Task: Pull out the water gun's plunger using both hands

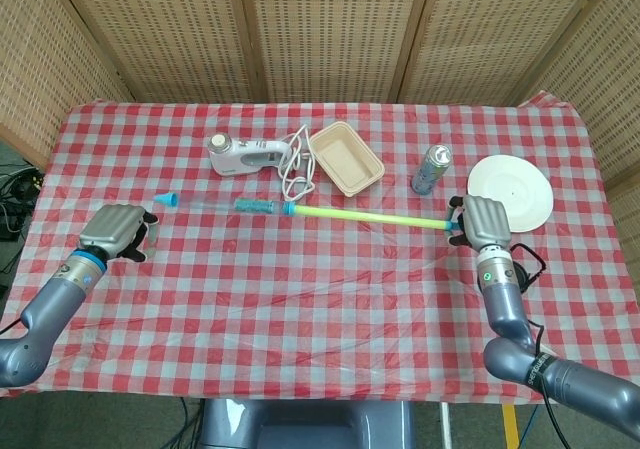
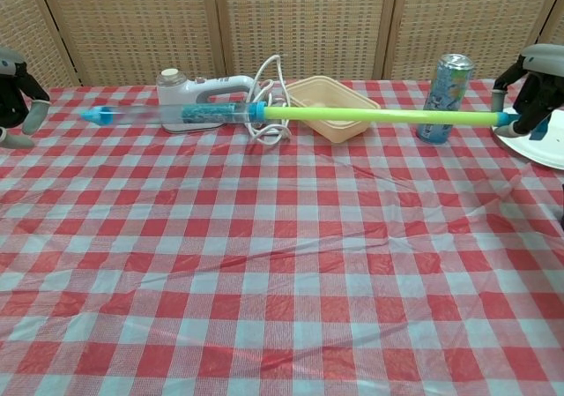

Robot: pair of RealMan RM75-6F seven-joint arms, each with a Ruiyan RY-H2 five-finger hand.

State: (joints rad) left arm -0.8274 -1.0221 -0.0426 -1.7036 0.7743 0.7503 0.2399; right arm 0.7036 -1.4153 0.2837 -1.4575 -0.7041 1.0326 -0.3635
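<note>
The water gun's clear barrel with a blue tip hangs slanted over the table's left middle. A blue foam piston sits inside it. The yellow-green plunger rod sticks far out to the right. My right hand grips the rod's blue end. My left hand is beside the blue tip, apart from it, holding nothing, fingers loosely curved. In the chest view the barrel and rod hang level above the cloth, between the left hand and the right hand.
Behind the gun are a white handheld steamer with its cord, a beige container and a drink can. A white plate is beside my right hand. A black object lies by the right forearm.
</note>
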